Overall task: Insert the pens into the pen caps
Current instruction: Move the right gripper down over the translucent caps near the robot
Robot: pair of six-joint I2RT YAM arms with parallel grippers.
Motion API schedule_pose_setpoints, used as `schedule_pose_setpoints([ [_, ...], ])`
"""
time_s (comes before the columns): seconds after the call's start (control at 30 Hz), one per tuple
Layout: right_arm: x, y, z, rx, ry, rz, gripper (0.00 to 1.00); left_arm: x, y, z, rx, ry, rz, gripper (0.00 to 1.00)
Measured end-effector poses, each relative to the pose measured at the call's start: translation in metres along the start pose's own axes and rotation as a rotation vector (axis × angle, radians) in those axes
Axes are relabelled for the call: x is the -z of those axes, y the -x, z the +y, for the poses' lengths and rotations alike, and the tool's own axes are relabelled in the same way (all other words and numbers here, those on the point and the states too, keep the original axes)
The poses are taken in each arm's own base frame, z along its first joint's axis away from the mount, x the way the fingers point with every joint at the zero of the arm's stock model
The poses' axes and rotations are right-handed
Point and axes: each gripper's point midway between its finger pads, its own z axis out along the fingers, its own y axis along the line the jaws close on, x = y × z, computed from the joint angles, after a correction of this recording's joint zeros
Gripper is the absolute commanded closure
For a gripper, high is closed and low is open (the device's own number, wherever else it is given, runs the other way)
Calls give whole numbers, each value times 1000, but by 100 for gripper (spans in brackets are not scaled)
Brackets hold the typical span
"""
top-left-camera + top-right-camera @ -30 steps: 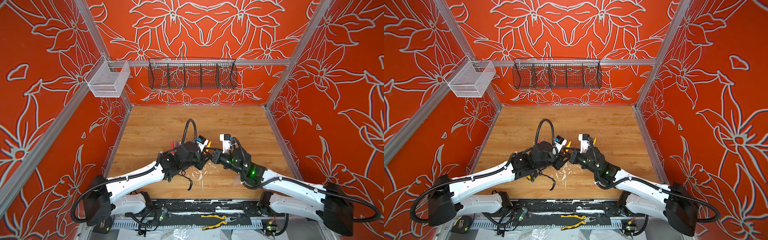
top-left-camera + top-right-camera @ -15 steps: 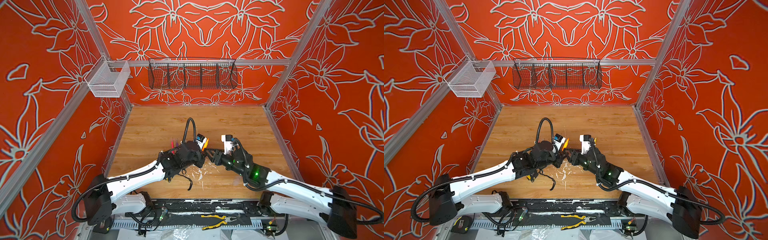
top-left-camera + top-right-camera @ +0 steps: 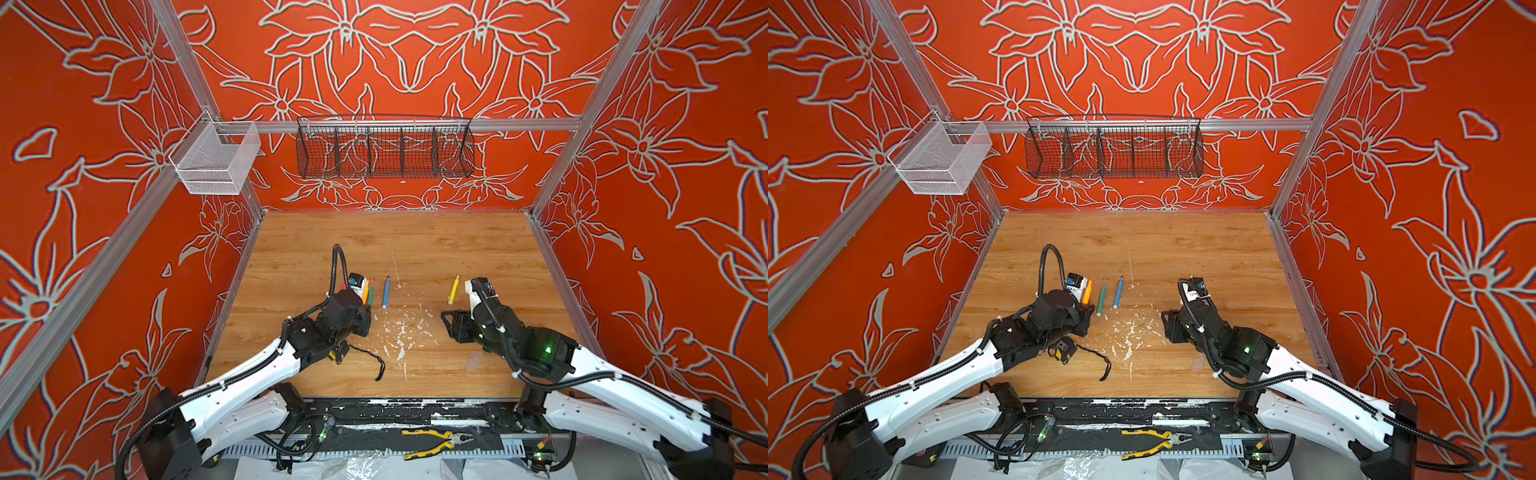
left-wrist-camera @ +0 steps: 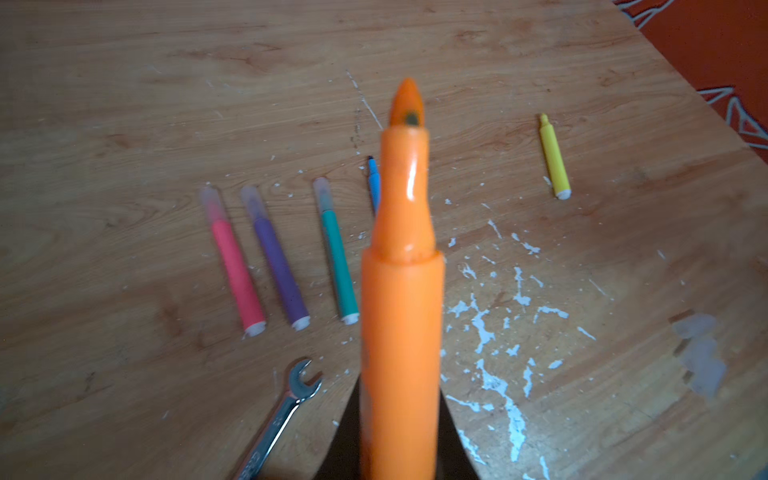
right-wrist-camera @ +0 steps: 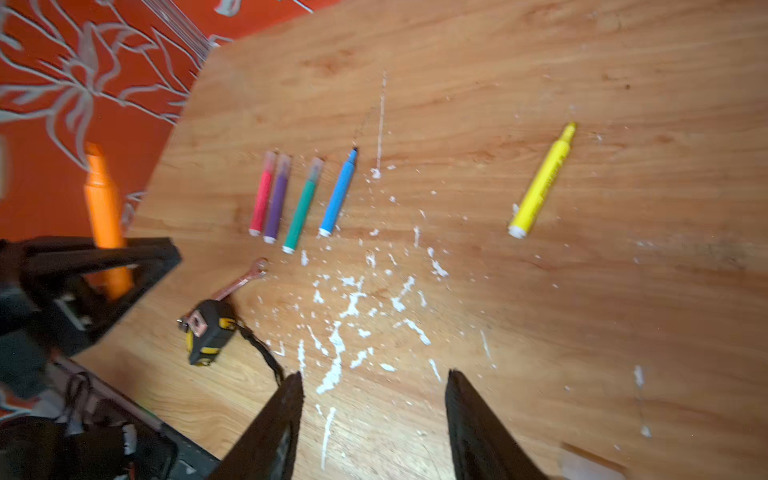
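1. Our left gripper (image 5: 109, 266) is pressed tight on the orange pen (image 4: 401, 291). The left wrist view shows the pen big and close, with a bare tip. The right wrist view shows the black jaws around it.
2. Our right gripper (image 5: 374, 415) is spread apart and holds nothing. It hangs over the white paint flecks (image 5: 345, 307).
3. On the table (image 3: 415, 241), the wrist views show the pink pen (image 4: 237, 274), purple pen (image 4: 280, 270) and teal pen (image 4: 338, 262) side by side. Clear pen caps (image 4: 322, 193) sit on all three tips. In both top views the left arm covers most of the pink and purple ones.
4. The blue pen (image 3: 386, 292) lies just beside the teal one, with a bare tip.
5. The yellow pen (image 3: 453, 289) lies well apart from the others, near the right gripper, also bare.
6. A wrench (image 4: 286, 407) and a tape measure (image 5: 208, 332) lie near the left gripper. We cannot find the wrench in the top views.
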Motion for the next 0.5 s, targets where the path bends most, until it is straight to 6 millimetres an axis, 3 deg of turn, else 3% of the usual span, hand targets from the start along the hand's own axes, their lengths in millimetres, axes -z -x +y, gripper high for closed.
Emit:
schedule_pose_setpoints([
  [0.33,-1,-49,-52,10,-183,153,44,31,-3,25,52,67,-51,100],
  [0.5,-4,-67,-67,0,-248,215,44,33,-8,28,68,76,-47,100],
])
